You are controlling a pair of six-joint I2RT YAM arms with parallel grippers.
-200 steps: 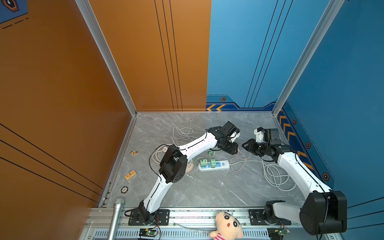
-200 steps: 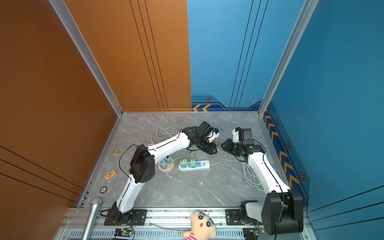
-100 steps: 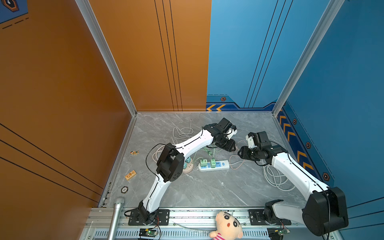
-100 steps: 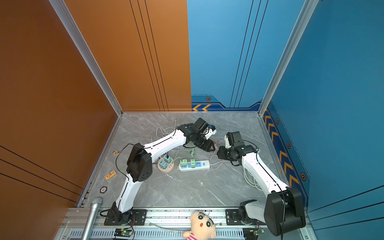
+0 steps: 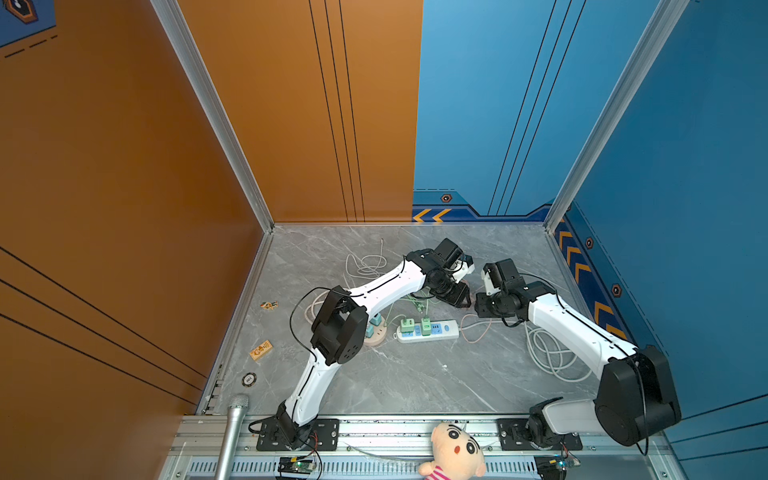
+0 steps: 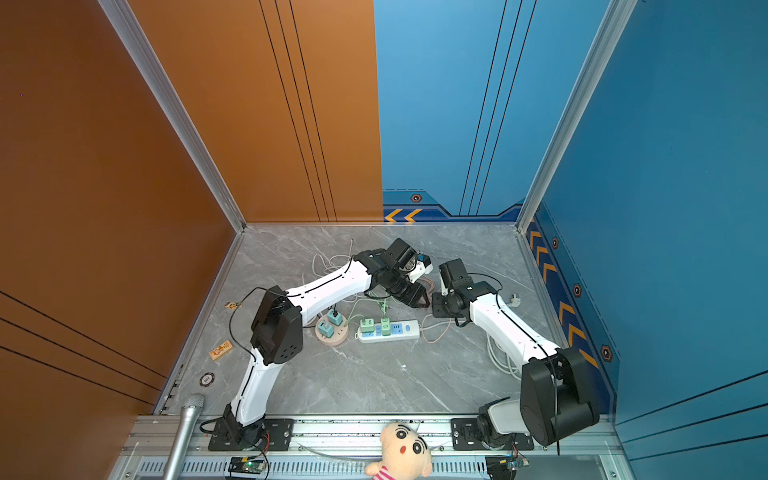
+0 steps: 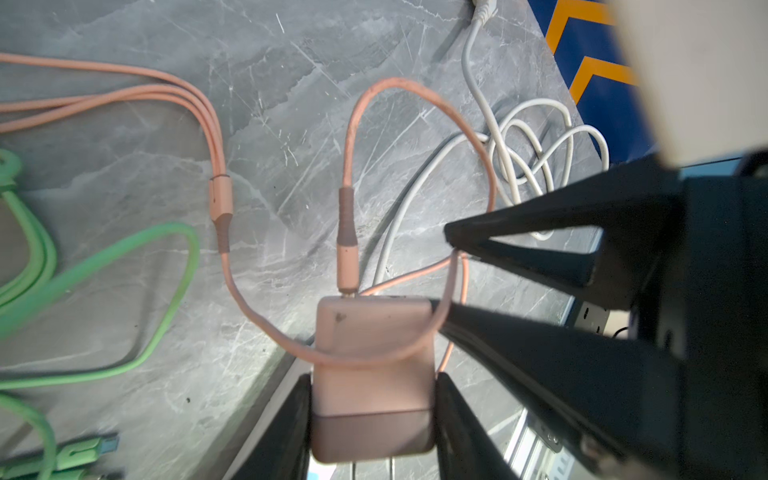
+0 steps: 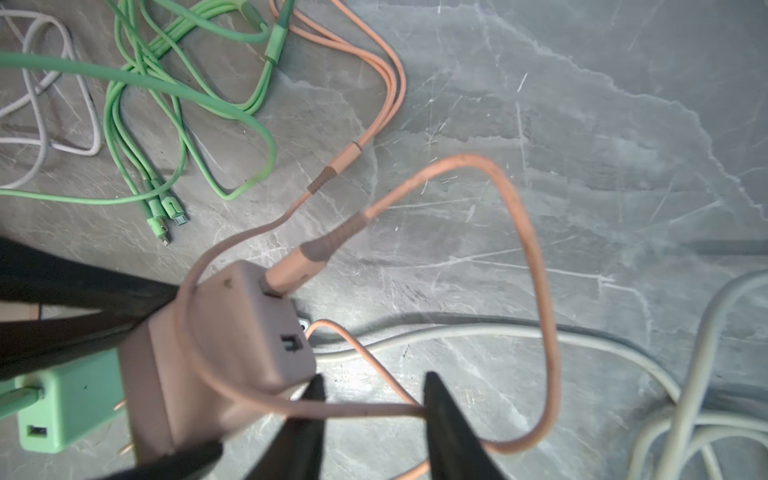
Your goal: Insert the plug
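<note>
Swinging in toward the cord end of the white power strip (image 5: 428,330), the right fingers (image 8: 451,432) are now sitting just beside the left fingers (image 7: 286,436), where a second ago the two were standing clearly apart. The left fingers are clamping the pink charger (image 7: 374,374) by its two sides and holding it off the table (image 7: 124,104), just beyond that same end of the strip. The right fingers are standing apart with the pink cable (image 8: 540,291) crossing the gap, and whether either is touching it I cannot tell. This is looking like a move to clear the cable loop off the charger before the push, so the plug is not going in yet. The right wrist view is showing the charger's copper prongs (image 8: 120,406) and its spare port. The left wrist view is showing the loop lying across the charger's body. Both top views are hiding the charger behind the arms, but they are showing the strip's blue sockets (image 6: 397,328) lying free beside two green chargers (image 6: 366,325).
</note>
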